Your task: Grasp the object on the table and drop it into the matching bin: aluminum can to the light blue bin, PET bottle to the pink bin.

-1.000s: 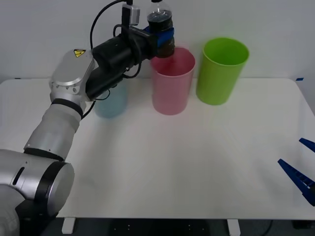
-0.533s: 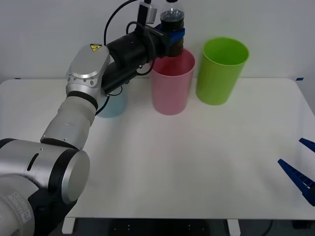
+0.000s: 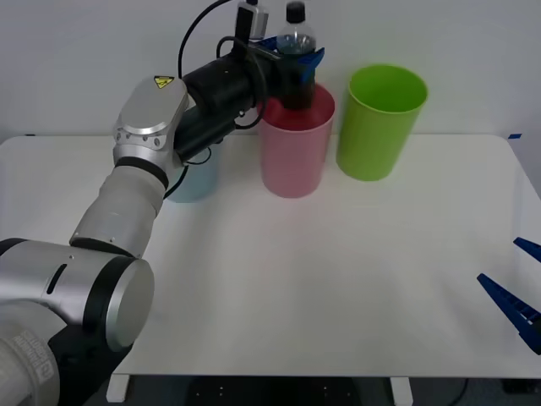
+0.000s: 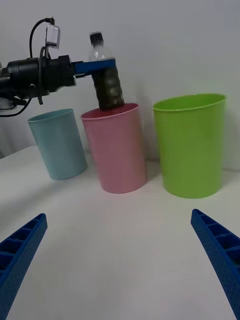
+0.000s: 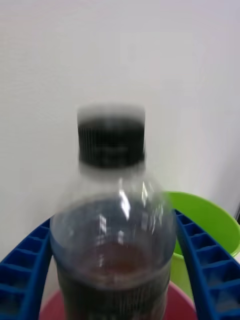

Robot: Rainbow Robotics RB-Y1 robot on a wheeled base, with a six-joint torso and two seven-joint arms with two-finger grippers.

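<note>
Plainly, the step in hand is the drop. The bottle [image 3: 296, 80] stands almost upright over the mouth of the pink bin [image 3: 294, 156], its dark lower end level with the rim and just inside it, its black cap well above. The left gripper [image 3: 296, 57] is placed above the pink bin, and its blue fingers [image 5: 30, 265] are spread to either side of the bottle's shoulder. The jaws look parted rather than clamped, though whether the pads touch the plastic cannot be told.

For a clean drop, the jaws are best opened fully and evenly, so that the bottle is not nudged sideways towards the green bin [image 3: 380, 127] just beside the pink one. The arm should be kept level over the rim until the cap has passed below it – a slight lean is seen in the right wrist view.

The right gripper [image 3: 499, 260] is parked wide open, well apart from the pink bin, above the right side of the table [image 3: 338, 279].
</note>
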